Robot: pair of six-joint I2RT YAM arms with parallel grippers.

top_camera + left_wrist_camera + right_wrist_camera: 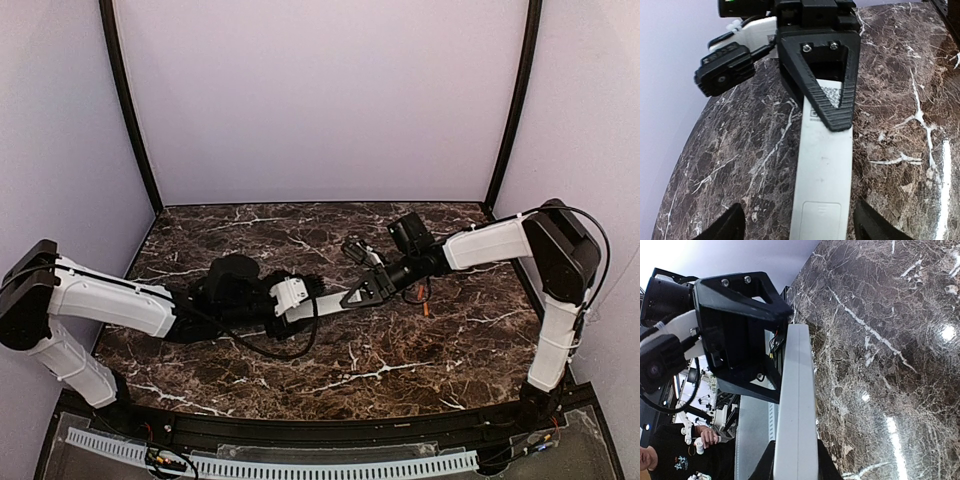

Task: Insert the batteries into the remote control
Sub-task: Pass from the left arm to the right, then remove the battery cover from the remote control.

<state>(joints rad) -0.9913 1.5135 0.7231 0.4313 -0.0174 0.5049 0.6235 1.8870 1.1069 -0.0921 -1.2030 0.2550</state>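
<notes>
Remote control [822, 170]: it is a slim white bar above the middle of the bench [400, 370], stretched between the two claws, with one end toward each arm.
Remote control, details: on the face that looks up there is a dark printed label [829, 94] at the end near the right arm. At the end near the left arm there is an outlined panel [817, 220].
Remote control, contact with bench: it does not lie on the marble but is held above it.
Left claw [799, 227]: it is spread. One finger stands on each side of the remote's near end, and dark marble shows between each finger and the white plastic, so it touches nothing.
Right claw [794, 466]: it is pressed onto the remote control. In the right wrist view the two fingers hug the bar from both sides. In the left wrist view one black triangular finger [832, 107] lies flat on the labelled face.
Batteries [426, 307]: two small orange-red cylinders lie on the bench under the right forearm. They are just beside the right claw's wrist and well apart from the remote's slot end.
Other batteries: I cannot make out any more.
Left arm: it reaches in low from the left side.
Right arm: it reaches in from the right, and a black cable [413, 294] loops near its wrist.
</notes>
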